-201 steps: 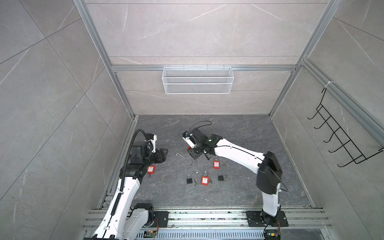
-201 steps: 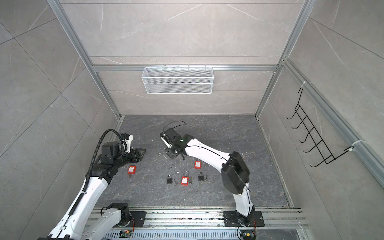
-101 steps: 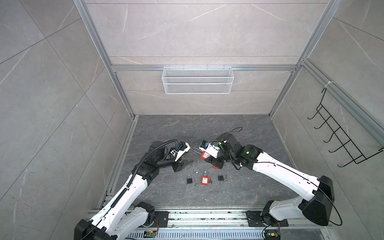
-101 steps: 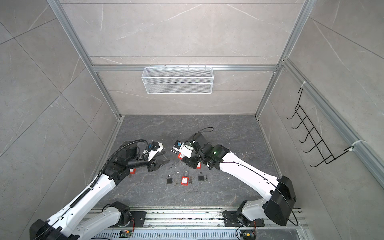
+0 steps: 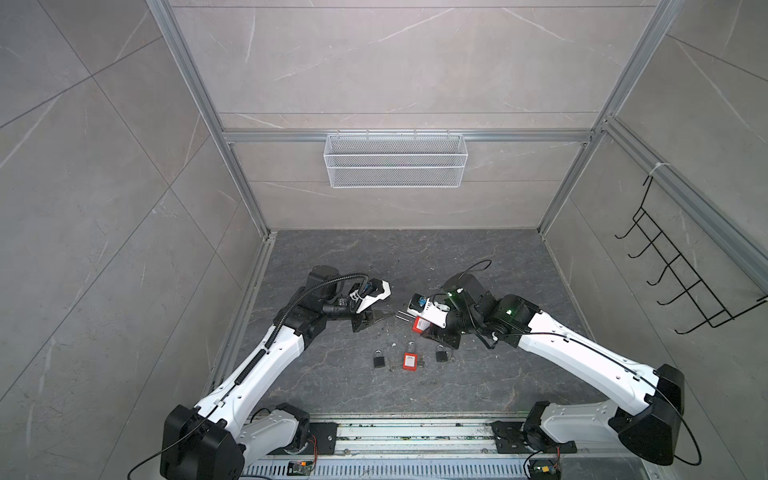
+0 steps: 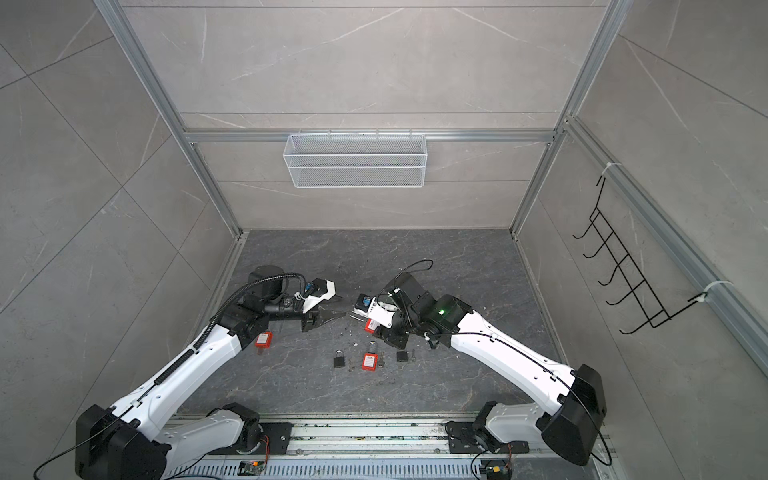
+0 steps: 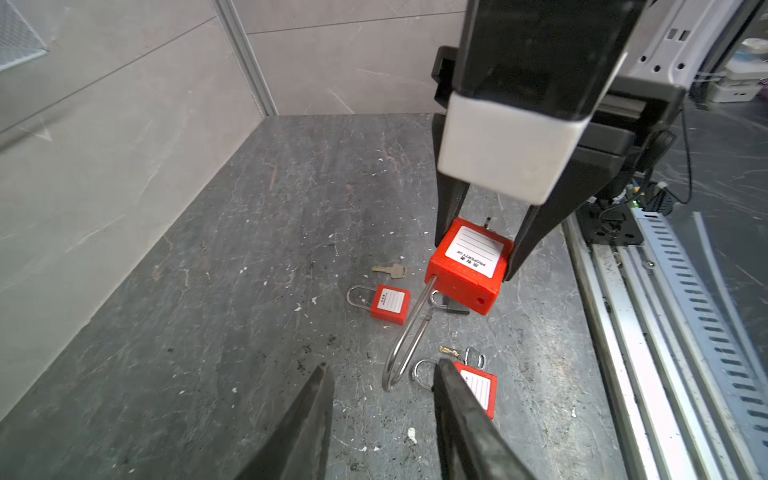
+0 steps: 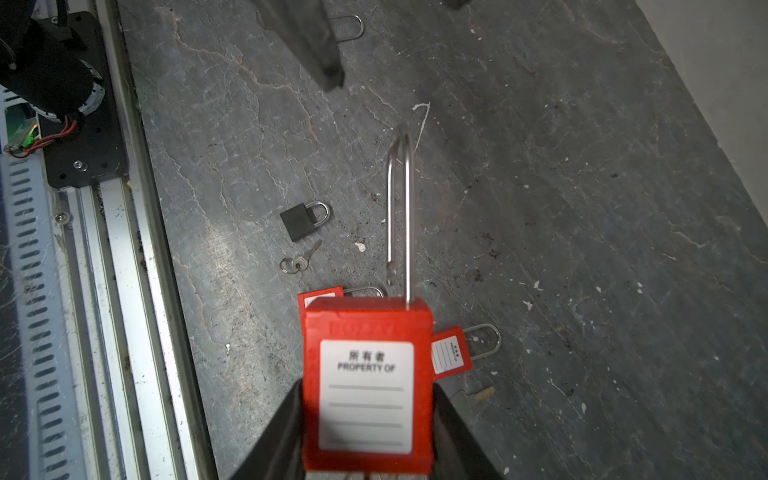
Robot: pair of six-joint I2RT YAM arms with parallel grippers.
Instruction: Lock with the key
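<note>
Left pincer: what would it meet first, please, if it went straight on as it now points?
Probably the shackle of the red padlock held by the right pincer: its bend lies just ahead of the left pincer, though depth is unclear.

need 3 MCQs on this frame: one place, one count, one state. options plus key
1. The wire basket hangs at the: A. left side B. back C. right side
2. Count of black padlocks on the floor: A. one B. four C. two
3. The shackle of the red padlock in the right gripper is: A. open B. latched C. missing

Key:
1 B, it hangs on the back wall.
2 C, a second one lies further right in both top views.
3 A, one shackle end hangs free outside the body.
</note>
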